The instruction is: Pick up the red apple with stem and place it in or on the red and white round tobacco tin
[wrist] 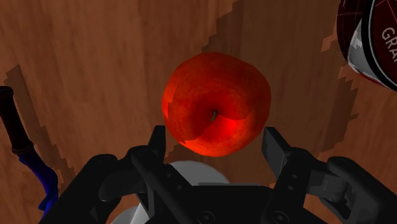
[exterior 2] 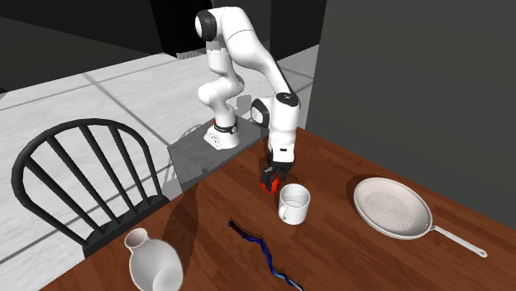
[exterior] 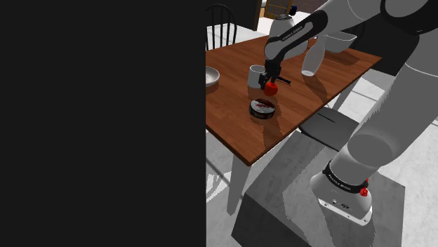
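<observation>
Wrist view: firm, smooth, probably light red apple (wrist: 216,105) is clasped at its widest by the gripper (wrist: 216,135); tobacco tin (exterior: 262,107) is seen at its shoulder-view seven o'clock.

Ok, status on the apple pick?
Gripper shut on red apple. Tobacco tin close by on table, nothing on it. White mug beside gripper, not between apple and tin.
</observation>
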